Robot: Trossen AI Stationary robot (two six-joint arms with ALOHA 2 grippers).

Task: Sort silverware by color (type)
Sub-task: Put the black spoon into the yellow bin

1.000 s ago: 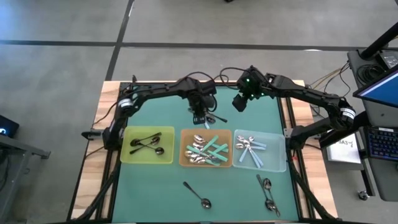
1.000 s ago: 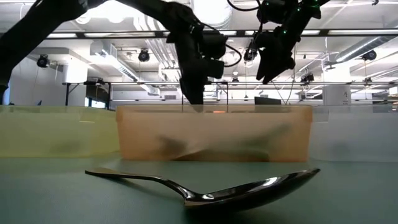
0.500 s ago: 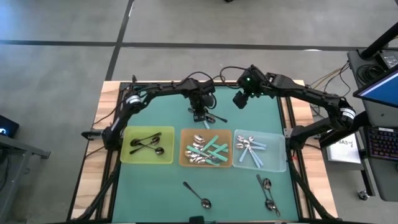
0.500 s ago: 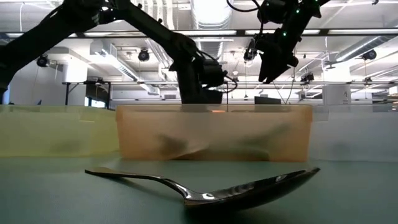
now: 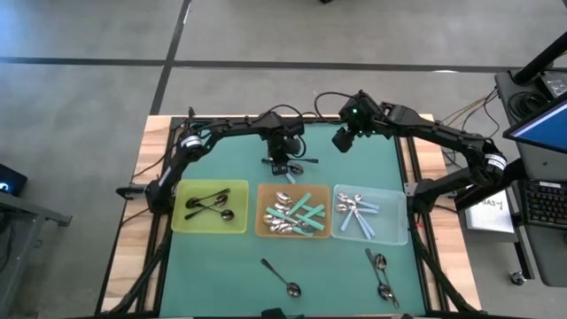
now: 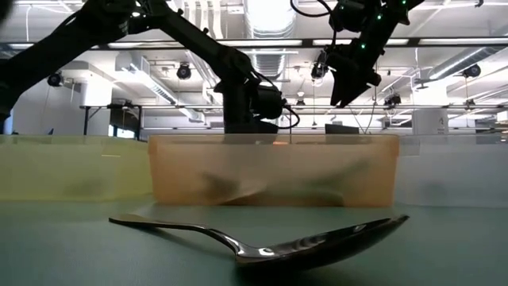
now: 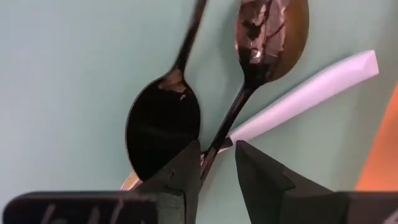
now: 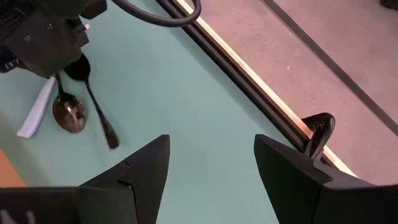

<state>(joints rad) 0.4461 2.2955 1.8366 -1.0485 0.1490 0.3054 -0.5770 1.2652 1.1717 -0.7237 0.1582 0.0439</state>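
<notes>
Behind the orange tray lies a small pile of spoons (image 5: 292, 165): two with black handles (image 7: 163, 127) (image 7: 267, 37) across one pale blue handle (image 7: 311, 90). My left gripper (image 5: 281, 163) is down on this pile, pointing down. Its fingers are narrowly open (image 7: 217, 165) on either side of one black handle (image 7: 227, 124). My right gripper (image 5: 344, 139) hangs open (image 8: 211, 155) above the table's far right part, clear of everything. Its wrist view shows the same pile (image 8: 69, 112) farther off. My left gripper comes from above, pointing down, with one finger (image 7: 186, 168) on each side of a black spoon's handle (image 7: 214, 149), across its length. The spoon lies flat on the mat. I cannot tell whether the fingers touch the handle.
Three trays stand in a row across the middle: yellow (image 5: 239, 221) with black spoons, orange (image 5: 262, 213) with teal ones, clear (image 5: 399, 217) with pale blue ones. Loose spoons lie near the front edge (image 5: 281, 277) (image 5: 381, 275); one fills the low view's foreground (image 6: 302, 242).
My left gripper has come down behind the orange tray onto the spoon pile and shifted slightly toward the far edge. My right gripper has drifted a little toward the far edge.
</notes>
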